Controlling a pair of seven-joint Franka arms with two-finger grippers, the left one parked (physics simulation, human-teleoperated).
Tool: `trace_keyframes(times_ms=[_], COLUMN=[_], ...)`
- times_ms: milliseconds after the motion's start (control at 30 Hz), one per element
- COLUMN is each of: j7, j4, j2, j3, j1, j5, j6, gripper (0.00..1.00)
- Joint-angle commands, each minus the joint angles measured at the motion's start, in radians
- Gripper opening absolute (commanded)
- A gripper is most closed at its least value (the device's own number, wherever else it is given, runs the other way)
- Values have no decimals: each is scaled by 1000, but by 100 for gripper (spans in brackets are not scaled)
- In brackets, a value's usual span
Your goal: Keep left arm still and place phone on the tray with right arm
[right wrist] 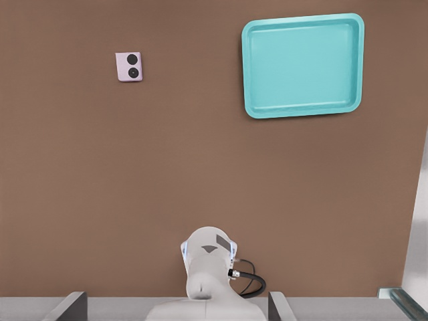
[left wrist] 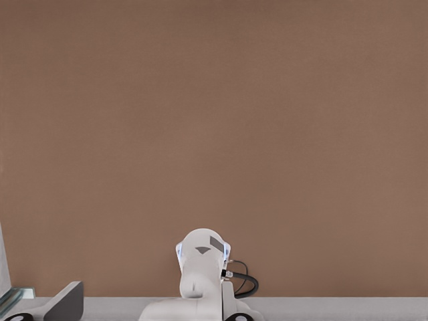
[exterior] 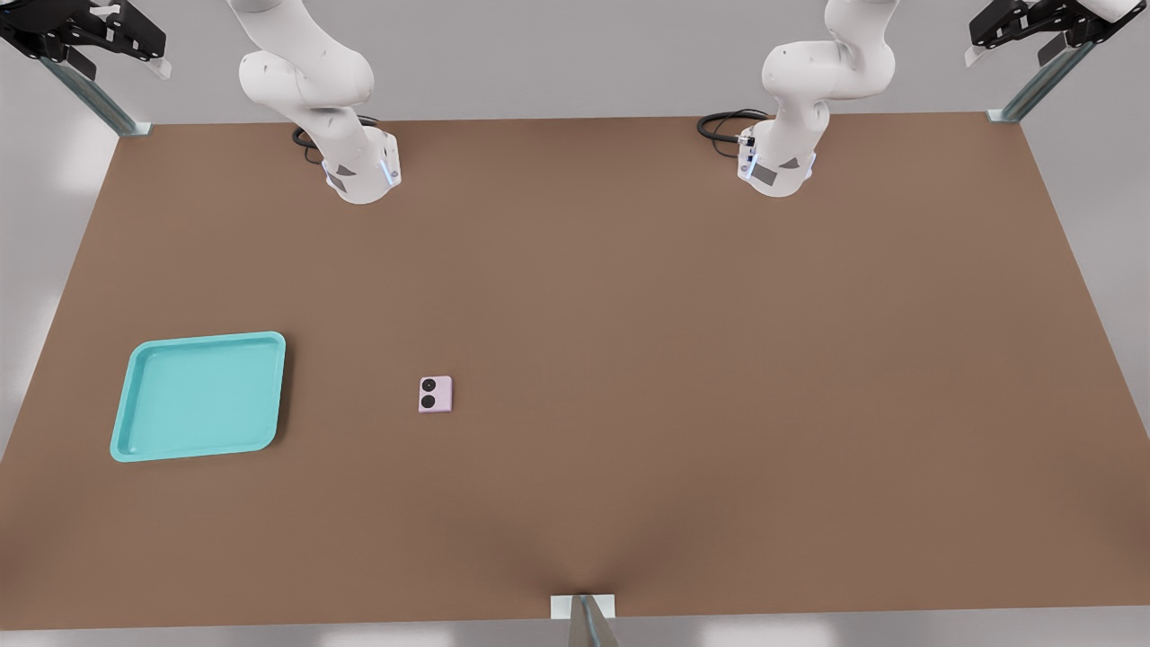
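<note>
Here's the brown table (exterior: 629, 359) from the front, and the phone (exterior: 435, 394) lies flat on it with its two black lenses facing up, on the side of the phone nearer the tray. The turquoise tray (exterior: 208, 338) sits toward the front view's left, also flat on the table, with its low rim showing all the way round. Phone and tray are well apart, with a stretch of brown table between them, so the phone is not yet on the tray. The right arm (exterior: 310, 81) rises from its base at the far edge of the table, on the front view's left, and runs up out of the picture. Its gripper is up high, in the front view's top left corner and nowhere near the phone. From that wrist we look straight down on the arm's own base (right wrist: 208, 267), with the phone (right wrist: 129, 67) and the tray (right wrist: 302, 20) both far below. The gripper is spread wide open. Nothing is touching the phone.
</note>
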Motion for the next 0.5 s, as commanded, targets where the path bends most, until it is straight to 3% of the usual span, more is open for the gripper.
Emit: trace_keyframes(times_ms=[0,233,267,333,467], j7=[162,236,188,170,159], j4=[-282,-259,-430,-412,-375], j2=[150,155,25,22,-17], j3=[96,138,119,21,14], j1=[-52,-52,-49,24,44], j5=[-116,-73,-50,10,5], j6=[773,802,921,876,785], gripper=[100,100,100,100,100])
